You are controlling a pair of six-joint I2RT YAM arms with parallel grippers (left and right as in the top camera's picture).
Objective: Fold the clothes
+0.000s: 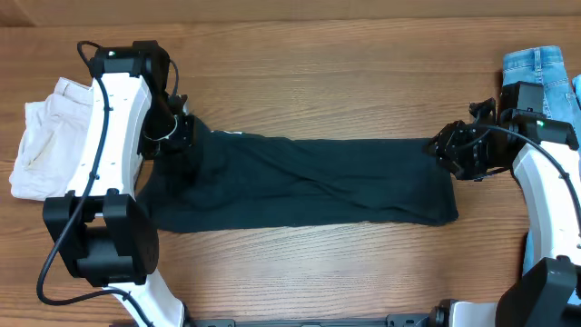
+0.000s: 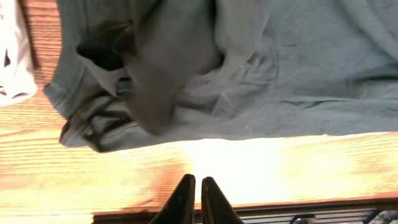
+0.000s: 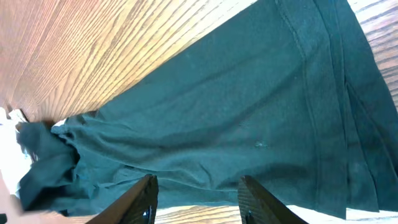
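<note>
The dark T-shirt lies flat on the wooden table as a long horizontal band across the middle of the overhead frame, from just beside the left arm to just short of the right arm. Its left end is bunched and rumpled, while its right end finishes in a fairly straight edge. In the left wrist view the shirt fills the upper half, with a thick fold and a hemmed corner heaped at the upper left and a strip of bare wood below it. The left gripper sits at the upper left corner of the band. In its own camera the left gripper has its fingers pressed together with nothing between them, over the wood and apart from the cloth. The right gripper is at the shirt's right end. In the right wrist view the shirt spreads diagonally away from it, and the right gripper has its fingers standing well apart at the bottom edge with no cloth visibly pinched. Beige shorts lie at the far left, and light blue jeans sit in the upper right corner.
</note>
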